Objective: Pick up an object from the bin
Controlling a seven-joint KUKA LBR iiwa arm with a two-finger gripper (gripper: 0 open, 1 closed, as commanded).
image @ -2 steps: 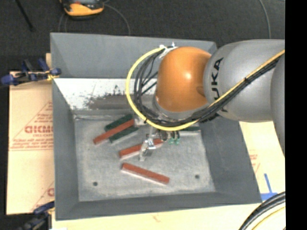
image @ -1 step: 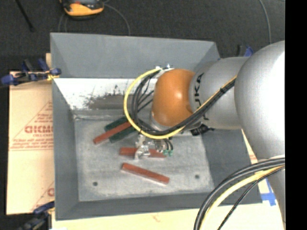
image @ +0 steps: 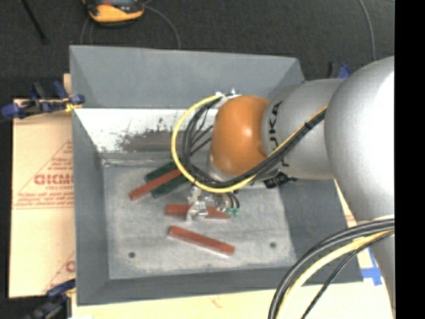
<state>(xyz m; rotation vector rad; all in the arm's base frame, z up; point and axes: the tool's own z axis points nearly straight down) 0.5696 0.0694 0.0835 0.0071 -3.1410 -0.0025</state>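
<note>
The gripper [image: 204, 208], low in the middle of the grey bin [image: 89, 198], cannot be told as spread or closed. A long red-brown bar [image: 200, 240] lies near it, a dark green bar [image: 163, 177] up-left, and a short red-brown bar [image: 176, 210] directly beneath it.

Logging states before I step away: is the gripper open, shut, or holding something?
Gripper: cannot be told; it sits over a short red-brown bar.

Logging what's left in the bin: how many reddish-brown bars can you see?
3. The left bar lies beside a dark green bar; the middle bar runs partly under the gripper; the front bar lies apart, lowest in view. The arm may hide more.
</note>
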